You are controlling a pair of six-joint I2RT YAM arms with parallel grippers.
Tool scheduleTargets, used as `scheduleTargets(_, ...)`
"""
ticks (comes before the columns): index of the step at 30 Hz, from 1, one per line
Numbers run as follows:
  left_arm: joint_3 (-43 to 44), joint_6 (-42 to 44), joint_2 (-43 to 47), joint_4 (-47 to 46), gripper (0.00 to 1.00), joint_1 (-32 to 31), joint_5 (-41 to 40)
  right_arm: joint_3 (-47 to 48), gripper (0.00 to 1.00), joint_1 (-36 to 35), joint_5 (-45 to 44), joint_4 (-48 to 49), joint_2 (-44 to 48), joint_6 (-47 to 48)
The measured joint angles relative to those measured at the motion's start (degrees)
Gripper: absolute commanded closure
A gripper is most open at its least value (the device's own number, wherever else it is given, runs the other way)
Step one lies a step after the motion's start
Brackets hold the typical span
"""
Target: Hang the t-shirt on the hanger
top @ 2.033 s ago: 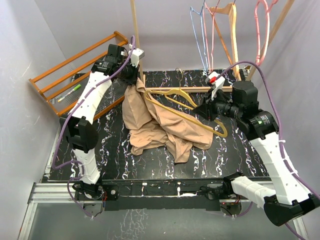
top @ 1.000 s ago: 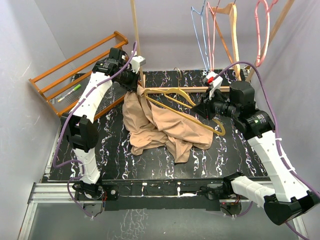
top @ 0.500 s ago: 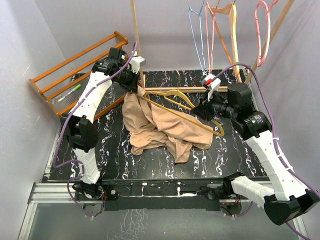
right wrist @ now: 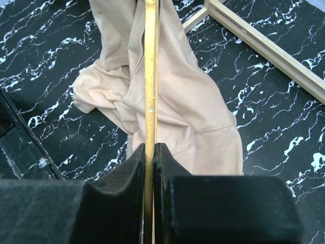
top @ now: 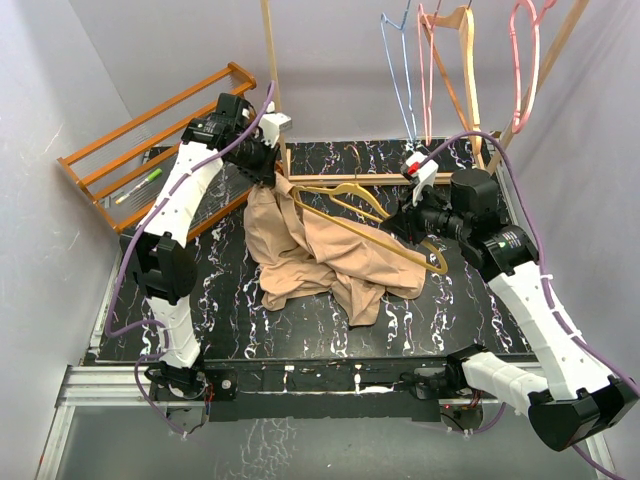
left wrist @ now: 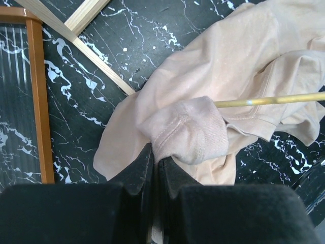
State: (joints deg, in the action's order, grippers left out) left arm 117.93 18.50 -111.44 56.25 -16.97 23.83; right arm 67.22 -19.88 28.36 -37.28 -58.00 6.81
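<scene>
Overhead view: the t-shirt point(top: 330, 255) lies crumpled on the middle of the black marbled desk point(top: 470, 300). Most of its fabric rests on the desk. One part, toward the desk's far-left side, is drawn up off the surface into a peak.

Left pincer point(top: 268, 172): clenched on that raised peak. In the left wrist view the two fingers point(left wrist: 136, 170) press together on a thick seamed fold of the t-shirt point(left wrist: 238, 66), and the rest of the garment hangs below them toward the desk.

Right pincer point(top: 398, 222): clenched on the hanger point(top: 343, 187). In the right wrist view a thin yellow rod of the hanger point(right wrist: 150, 76) runs straight out from between the closed fingers point(right wrist: 129, 170) and passes over the t-shirt point(right wrist: 188, 117).

The hanger is held off the desk, slanting over the far half of the t-shirt, with its hook pointing toward the desk's far edge. Its end nearest the left pincer meets the fabric just beside the gripped fold. There the left wrist view shows the rod point(left wrist: 274, 99) disappearing behind the bunched cloth.

Surroundings:
- A pale wooden frame point(top: 340, 180) stands along the desk's far edge.
- Blue point(top: 395, 70), pink point(top: 525, 60) and wooden point(top: 465, 60) hangers hang above that edge.
- An orange rack point(top: 150, 135) sits at the desk's far-left corner and carries a green marker point(top: 140, 185).
</scene>
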Motion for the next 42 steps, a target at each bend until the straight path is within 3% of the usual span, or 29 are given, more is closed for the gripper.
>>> scheduleTargets(10, 1.4, 1.6, 0.0, 2.6, 1.00, 0.0, 1.1, -0.7, 0.92, 0.0, -0.5, 0.5, 0.1, 0.7)
scheduleTargets(20, 1.7, 2.8, 0.0, 4.3, 1.00, 0.0, 1.8, -0.7, 0.92, 0.0, 7.6, 3.7, -3.8, 0.9)
scheduleTargets(31, 14.4, 6.1, -0.6, 12.1, 1.00, 0.0, 1.9, -0.7, 0.92, 0.0, 9.0, 8.3, -6.4, 3.4)
scheduleTargets(42, 14.6, 9.0, -0.5, 17.1, 1.00, 0.1, 0.9, 0.3, 0.92, -0.1, 13.4, 12.2, -14.9, 6.3)
